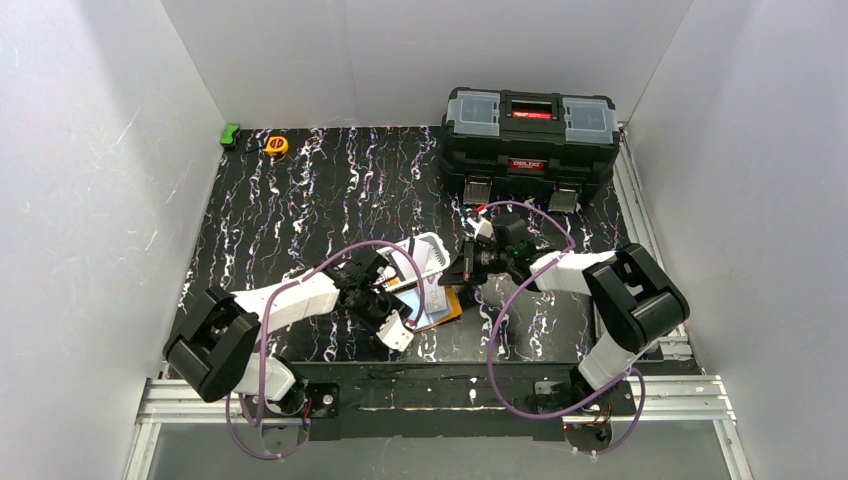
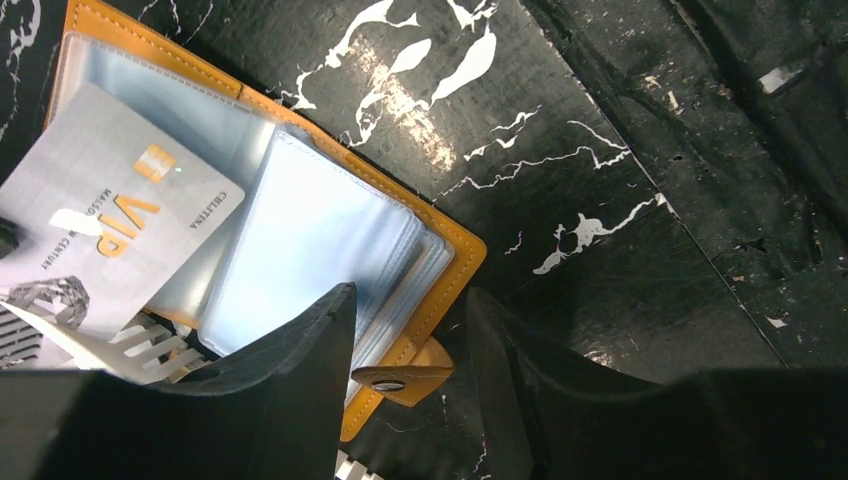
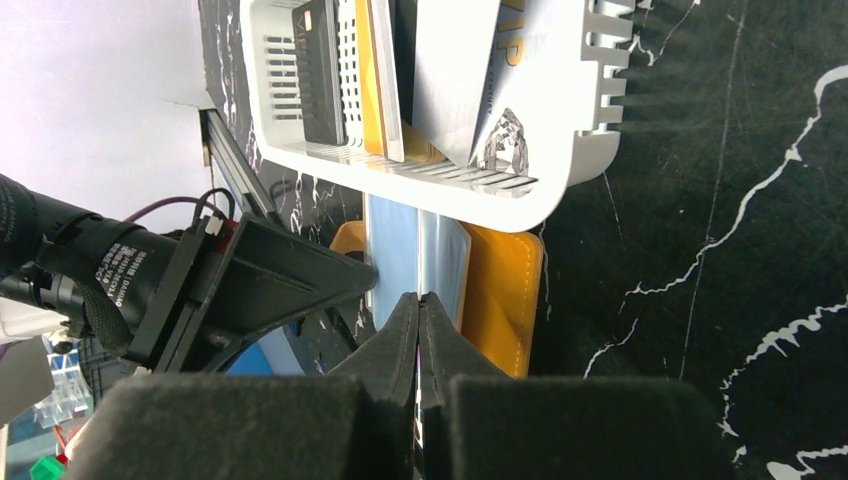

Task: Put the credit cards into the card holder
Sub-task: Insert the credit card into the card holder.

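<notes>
You are working at the insertion step, by my reading. The card holder (image 2: 455,262) is lying open on the black table (image 2: 650,150), its clear pockets (image 2: 310,240) facing up, tucked just beside the near wall of the white slotted basket (image 3: 560,180).

A pale grey VIP card (image 2: 110,230) is held over the holder by your right gripper, one end by the basket. Whether it is entering a pocket cannot be told. More credit cards (image 3: 320,70) are standing upright in the basket.

Your left gripper (image 2: 410,295) is hovering with its fingers spread and nothing between them, over the holder's outer edge and its snap tab (image 2: 400,378). Your right gripper (image 3: 419,300) is showing fingers pressed together, tips pinching the edge of the VIP card.

The next move probably calls for opening a pocket mouth and steadying the holder while a card slides in flat.

Room is tight here: basket, holder and both grippers are crowding together at the table's near middle. Open surface is lying to the left and far left. The black toolbox (image 1: 530,140) is standing well apart at the far right.
</notes>
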Motion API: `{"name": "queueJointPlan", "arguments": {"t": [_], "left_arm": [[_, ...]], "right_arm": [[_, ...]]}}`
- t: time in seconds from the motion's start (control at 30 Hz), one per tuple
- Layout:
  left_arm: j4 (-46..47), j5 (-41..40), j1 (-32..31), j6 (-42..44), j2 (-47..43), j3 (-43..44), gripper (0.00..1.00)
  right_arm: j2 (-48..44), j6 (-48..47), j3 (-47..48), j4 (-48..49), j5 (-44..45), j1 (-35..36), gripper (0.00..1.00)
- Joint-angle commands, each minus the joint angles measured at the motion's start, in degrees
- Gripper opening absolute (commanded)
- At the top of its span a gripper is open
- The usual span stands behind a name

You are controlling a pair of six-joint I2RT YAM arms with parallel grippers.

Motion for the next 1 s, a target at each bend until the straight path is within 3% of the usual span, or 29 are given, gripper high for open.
{"name": "queueJointPlan", "arguments": {"t": [0.0,0.7,0.97], "left_arm": [[-1.5,-1.4,-1.2,2.5,0.0,-2.7,0.43],[0.0,-2.5,-2.2,-0.1,-0.3,-2.4,0.34],[0.9,-2.8,-2.5,-1.1,-0.9,-2.7,0.33]], "right_arm": [[0.6,1.2,-0.6,4.2,0.0,0.2,0.01],[3.3,1.2,-4.6,9.3,-0.2,0.9,0.01],[4.2,-2.6,-2.9,5.2,-3.3,2.4,0.01]]}}
